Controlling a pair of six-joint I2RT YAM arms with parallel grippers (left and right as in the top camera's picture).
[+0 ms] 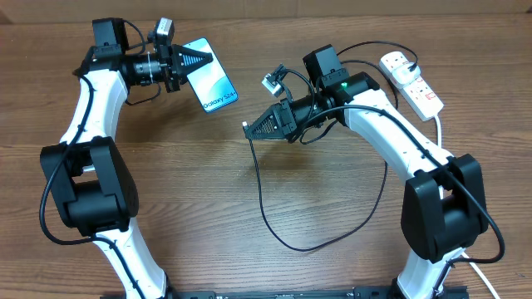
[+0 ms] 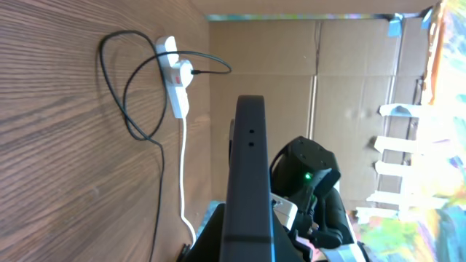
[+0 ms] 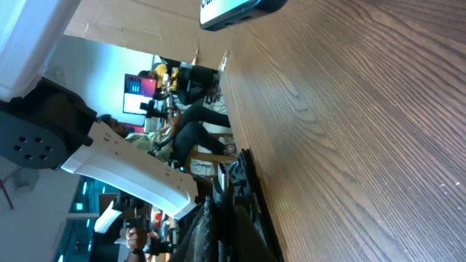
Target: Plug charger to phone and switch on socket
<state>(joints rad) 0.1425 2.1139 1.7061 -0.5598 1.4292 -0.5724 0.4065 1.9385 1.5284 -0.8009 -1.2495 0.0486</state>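
Note:
My left gripper [image 1: 198, 60] is shut on one end of the phone [image 1: 213, 80], whose blue-teal screen with "Galaxy" text faces up at the back left. In the left wrist view the phone [image 2: 247, 167] shows edge-on as a black bar rising from the fingers [image 2: 244, 251]. My right gripper [image 1: 253, 127] is shut on the free end of the charger cable [image 1: 274, 224], with its connector pointing to the back, a gap between it and the phone. The cable loops over the table to a white plug [image 1: 397, 61] seated in the white socket [image 1: 416, 85]. In the right wrist view the phone's end [image 3: 233, 10] is at the top, far from the fingers [image 3: 227, 215].
The socket strip [image 2: 175, 80] lies at the back right with its thick white cord [image 2: 182, 182] running off the table edge. The black cable loop [image 2: 127, 94] lies beside it. Cardboard walls stand behind the table.

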